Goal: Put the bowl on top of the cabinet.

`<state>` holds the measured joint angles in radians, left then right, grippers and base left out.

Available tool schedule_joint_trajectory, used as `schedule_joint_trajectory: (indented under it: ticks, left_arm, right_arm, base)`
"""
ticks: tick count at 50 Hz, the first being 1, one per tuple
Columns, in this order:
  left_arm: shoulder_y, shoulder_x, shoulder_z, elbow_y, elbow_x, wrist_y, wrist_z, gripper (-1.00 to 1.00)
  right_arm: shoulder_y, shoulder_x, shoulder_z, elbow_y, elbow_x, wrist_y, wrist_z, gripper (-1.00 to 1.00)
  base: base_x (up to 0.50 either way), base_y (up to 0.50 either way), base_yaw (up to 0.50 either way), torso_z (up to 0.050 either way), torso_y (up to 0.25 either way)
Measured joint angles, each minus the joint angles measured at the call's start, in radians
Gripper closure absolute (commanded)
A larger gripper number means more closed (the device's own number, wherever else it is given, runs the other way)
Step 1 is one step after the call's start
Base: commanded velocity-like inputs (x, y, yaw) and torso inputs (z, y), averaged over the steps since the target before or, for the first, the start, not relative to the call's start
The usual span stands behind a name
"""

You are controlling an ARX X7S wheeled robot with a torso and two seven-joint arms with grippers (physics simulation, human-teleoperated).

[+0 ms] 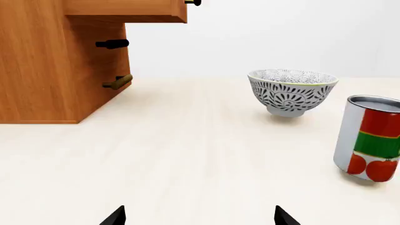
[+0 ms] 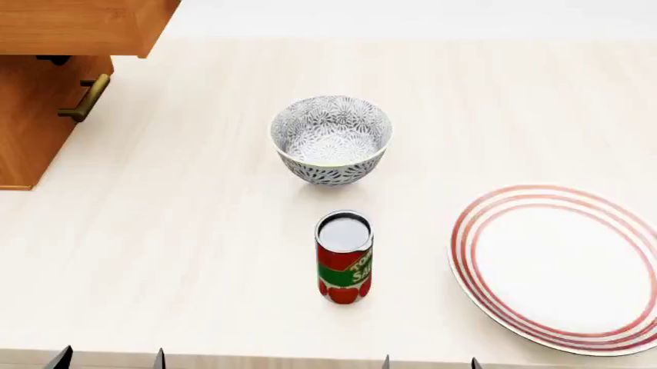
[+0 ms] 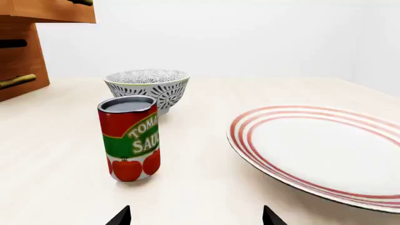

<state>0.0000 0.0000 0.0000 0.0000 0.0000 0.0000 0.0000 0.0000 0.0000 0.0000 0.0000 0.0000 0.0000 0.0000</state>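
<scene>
The bowl [image 2: 331, 138] is deep and white with a dark floral pattern, standing upright on the pale table, also in view as the bowl [image 1: 292, 91] and the bowl [image 3: 147, 88]. The orange-brown cabinet [image 2: 46, 77] stands at the far left, with a brass handle [image 2: 85, 98]; the cabinet [image 1: 50, 61] also shows in the left wrist view. My left gripper [image 2: 109, 360] is open at the table's near edge, far short of the bowl. My right gripper [image 2: 429, 363] is open too, with nothing between its fingertips. Only the fingertips [image 1: 115, 216] of either gripper show.
A red and green tomato sauce can [image 2: 344, 257] stands just in front of the bowl. A flat white plate with red stripes [image 2: 559, 265] lies at the right. One cabinet drawer [image 2: 82, 27] juts out over the table.
</scene>
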Motion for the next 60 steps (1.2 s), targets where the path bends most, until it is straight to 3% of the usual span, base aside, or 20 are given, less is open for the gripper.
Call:
schedule_joint_trajectory:
  ticks: [20,31,43,60]
  left_arm:
    - [0.004,-0.039,0.044,0.013,-0.041,0.009,-0.052,-1.0]
    - [0.076,-0.055,0.049,0.186,0.051,0.261,-0.154,-1.0]
    - [0.12,-0.069,0.052,0.297,0.12,0.397,-0.234,-1.0]
    - [0.131,-0.093,0.071,0.325,0.134,0.426,-0.279,-1.0]
  right_arm:
    - [-0.004,0.041,-0.049,-0.011,0.03,-0.017,0.057,-1.0]
    - [-0.039,0.049,-0.043,-0.137,0.012,-0.283,0.13,-1.0]
    - [-0.073,0.06,-0.049,-0.206,-0.053,-0.47,0.204,-1.0]
    - [-0.086,0.082,-0.075,-0.217,-0.091,-0.538,0.258,-1.0]
  base:
    - [0.0,0.0,0.0,0.0,0.0]
    - [0.0,0.0,0.0,0.0,0.0]
    - [0.0,0.47,0.0,0.0,0.0]
    - [0.0,0.5,0.0,0.0,0.0]
